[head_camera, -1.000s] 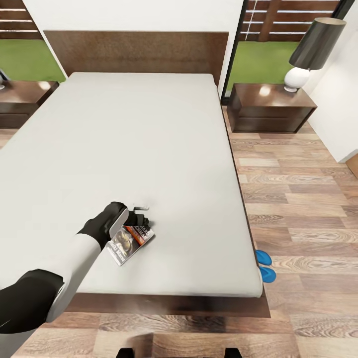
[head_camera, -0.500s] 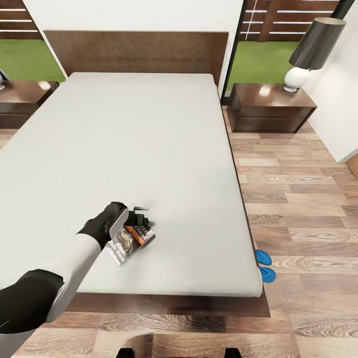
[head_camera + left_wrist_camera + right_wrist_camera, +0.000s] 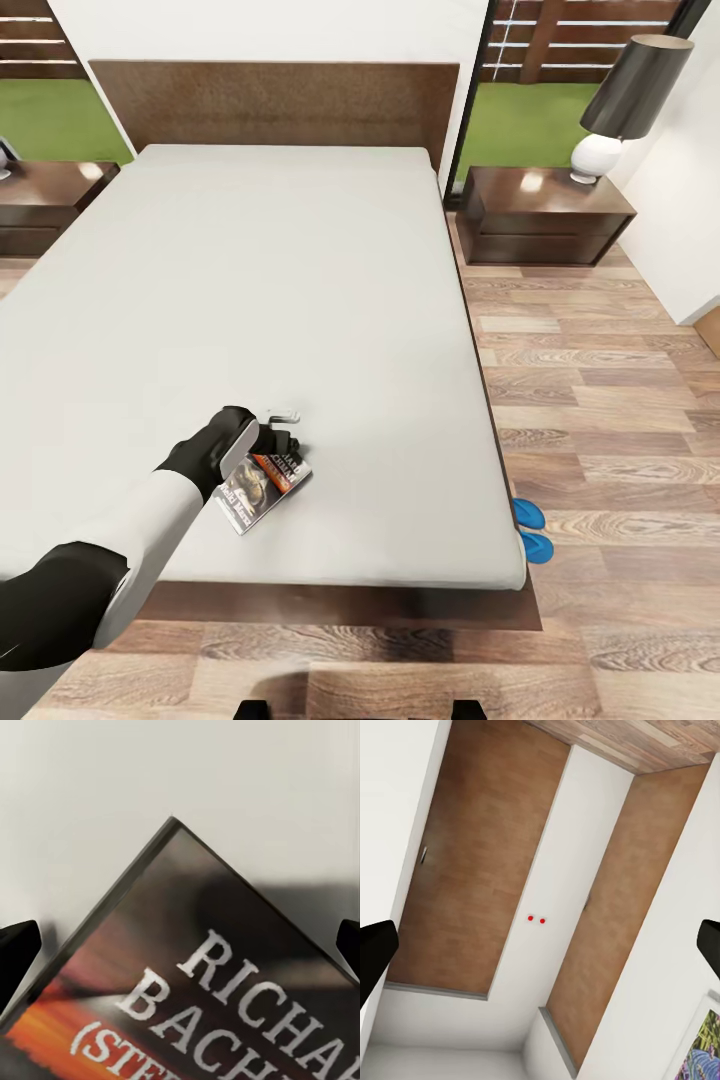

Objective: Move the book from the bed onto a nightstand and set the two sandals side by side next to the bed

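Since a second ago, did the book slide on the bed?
Yes. The book sits slightly closer to the foot edge of the light-grey mattress, under the left gripper. The slight shift at the bed's foot edge looks like camera movement.

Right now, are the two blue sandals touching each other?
Cannot tell. In the head view the sandals peek out beside the bed, too small to show a gap.

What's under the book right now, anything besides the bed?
The book sits on the bed's plain grey mattress near the foot edge, with the left end effector at its far end. Whatever is directly beneath the cover is hidden.
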Motion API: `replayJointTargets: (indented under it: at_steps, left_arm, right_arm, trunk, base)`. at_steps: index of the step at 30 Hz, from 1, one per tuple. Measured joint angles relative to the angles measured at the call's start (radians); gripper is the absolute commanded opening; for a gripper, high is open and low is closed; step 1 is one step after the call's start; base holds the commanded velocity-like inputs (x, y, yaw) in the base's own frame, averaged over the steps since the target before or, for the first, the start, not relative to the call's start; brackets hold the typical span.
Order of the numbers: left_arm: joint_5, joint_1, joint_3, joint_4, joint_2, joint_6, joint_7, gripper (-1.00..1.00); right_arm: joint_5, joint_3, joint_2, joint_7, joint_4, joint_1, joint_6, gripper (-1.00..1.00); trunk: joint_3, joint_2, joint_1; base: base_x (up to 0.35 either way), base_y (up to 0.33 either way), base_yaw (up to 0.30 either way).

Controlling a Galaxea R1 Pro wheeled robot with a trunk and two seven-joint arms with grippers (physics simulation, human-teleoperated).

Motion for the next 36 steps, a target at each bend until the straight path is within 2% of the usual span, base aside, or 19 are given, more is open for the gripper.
replayJointTargets:
  at_steps: [36]
  left_arm:
    - [0.000, 0.000, -0.001, 0.000, 0.001, 0.000, 0.000, 1.00]
  right_arm:
    - [0.001, 0.000, 0.003, 0.001, -0.001, 0.000, 0.000, 1.00]
  trunk:
    - [0.000, 0.000, 0.000]
  base:
    - [-0.021, 0.000, 0.000]
